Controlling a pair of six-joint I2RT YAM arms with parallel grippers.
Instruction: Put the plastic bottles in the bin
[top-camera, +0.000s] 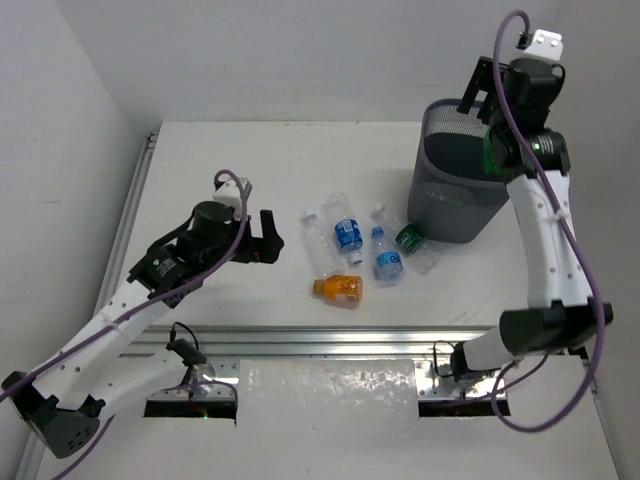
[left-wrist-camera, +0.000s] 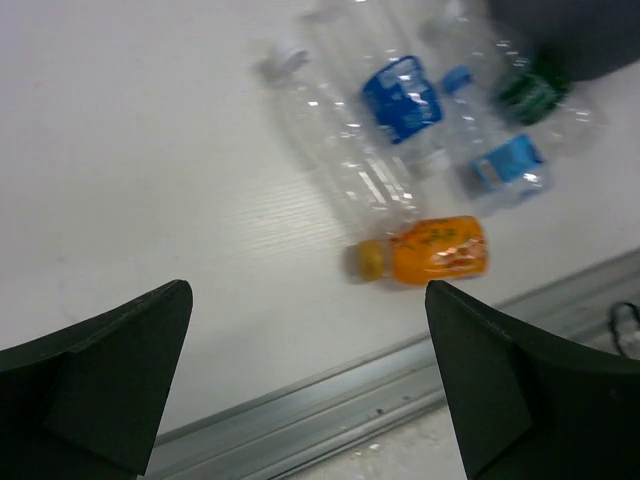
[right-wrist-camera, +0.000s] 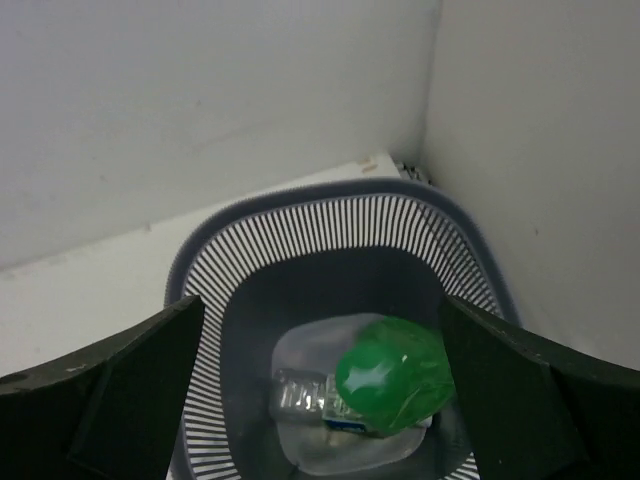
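Right gripper (right-wrist-camera: 322, 395) spread above mesh bin (top-camera: 452, 205) at 2 o'clock on surface (top-camera: 250, 160); green bottle (right-wrist-camera: 392, 375) inside bin. Left gripper (left-wrist-camera: 310, 400) spread, empty. Five bottles (top-camera: 347, 233) lie centrally, orange bottle (top-camera: 338, 289) at their 6 o'clock.

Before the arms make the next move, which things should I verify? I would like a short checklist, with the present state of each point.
1. Right tool open and empty: ok.
2. Green bottle inside the bin: ok.
3. Left tool open and empty: ok.
4. Orange bottle in front of the left tool, nothing lying over it: ok.
5. Orange bottle apart from the clear bottle next to it: cannot tell.
6. All bottles in the bin: not ok, five lie on the table.
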